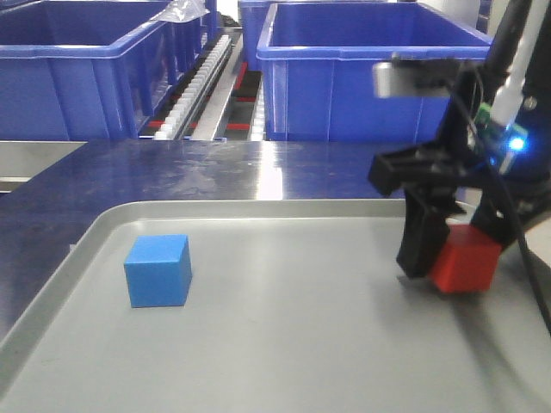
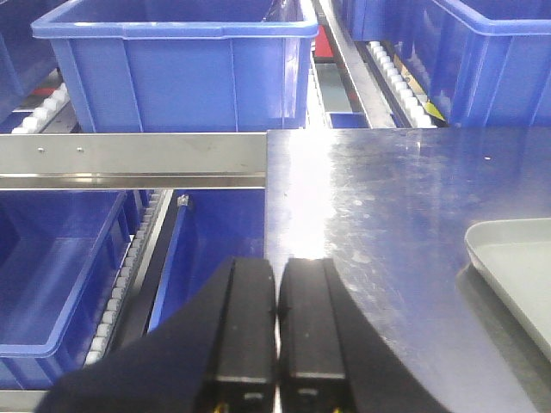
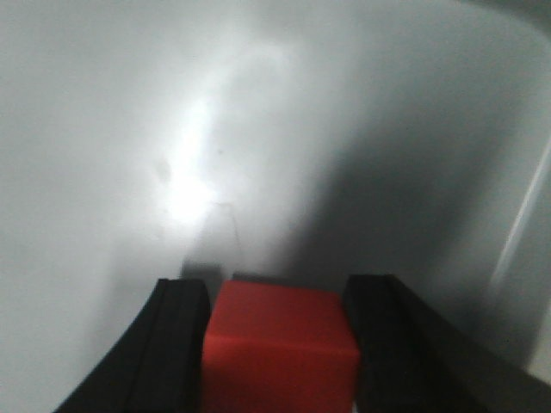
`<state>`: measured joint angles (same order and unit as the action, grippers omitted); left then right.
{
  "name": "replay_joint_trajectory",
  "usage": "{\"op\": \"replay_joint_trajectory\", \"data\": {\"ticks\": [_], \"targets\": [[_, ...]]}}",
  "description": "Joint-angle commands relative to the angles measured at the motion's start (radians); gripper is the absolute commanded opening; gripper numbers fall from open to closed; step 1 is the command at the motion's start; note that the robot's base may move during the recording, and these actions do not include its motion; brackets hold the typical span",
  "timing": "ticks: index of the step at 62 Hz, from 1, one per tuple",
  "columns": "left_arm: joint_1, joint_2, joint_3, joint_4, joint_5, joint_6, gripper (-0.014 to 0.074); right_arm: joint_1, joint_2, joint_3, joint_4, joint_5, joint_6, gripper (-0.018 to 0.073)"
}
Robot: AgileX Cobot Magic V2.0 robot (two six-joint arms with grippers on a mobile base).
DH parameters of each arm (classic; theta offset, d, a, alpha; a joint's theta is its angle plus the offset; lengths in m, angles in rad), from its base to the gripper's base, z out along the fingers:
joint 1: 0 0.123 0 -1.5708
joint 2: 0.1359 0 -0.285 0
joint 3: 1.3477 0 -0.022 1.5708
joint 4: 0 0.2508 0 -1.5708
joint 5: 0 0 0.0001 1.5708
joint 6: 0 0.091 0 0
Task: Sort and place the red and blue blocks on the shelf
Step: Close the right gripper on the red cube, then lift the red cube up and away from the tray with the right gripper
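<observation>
One red block (image 1: 465,258) pinched between my right gripper's (image 1: 455,255) fingers.
It is in the tray (image 1: 301,361) toward the table's (image 2: 387,189) right edge; the blue block (image 1: 157,270) sits free toward the left edge, where my left gripper (image 2: 277,344) is pressed closed, empty.

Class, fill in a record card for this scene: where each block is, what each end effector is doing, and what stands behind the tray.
Red block: right side of the grey tray, gripped between the fingers of the right end effector; whether lifted cannot be told
Blue block: sitting free on the tray's left side
Left end effector: shut, empty, near the steel table edge
Behind the tray: dark-blue bins on the shelf
Blocks on shelf: none yet
</observation>
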<state>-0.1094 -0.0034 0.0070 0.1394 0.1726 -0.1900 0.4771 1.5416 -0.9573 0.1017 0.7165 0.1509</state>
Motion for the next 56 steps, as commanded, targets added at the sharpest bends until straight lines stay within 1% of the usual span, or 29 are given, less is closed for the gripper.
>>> {"op": "replay_joint_trajectory", "data": {"ticks": [1, 19, 27, 34, 56], "targets": [[0.0, -0.021, 0.045, 0.0, -0.085, -0.003, 0.0134, -0.002, -0.085, -0.031, -0.006, -0.058, -0.009, 0.0054], [0.0, -0.021, 0.045, 0.0, -0.085, -0.003, 0.0134, -0.002, -0.251, -0.031, -0.021, -0.188, -0.009, 0.0054], [0.0, -0.021, 0.045, 0.0, -0.085, -0.003, 0.0134, -0.003, -0.314, -0.031, -0.067, -0.228, -0.009, 0.0054], [0.0, -0.021, 0.045, 0.0, -0.085, -0.003, 0.0134, -0.019, -0.36, -0.029, -0.102, -0.24, -0.009, 0.0054], [0.0, -0.021, 0.045, 0.0, -0.085, -0.003, 0.0134, -0.151, -0.492, 0.01, -0.127, -0.25, -0.009, 0.0054]]}}
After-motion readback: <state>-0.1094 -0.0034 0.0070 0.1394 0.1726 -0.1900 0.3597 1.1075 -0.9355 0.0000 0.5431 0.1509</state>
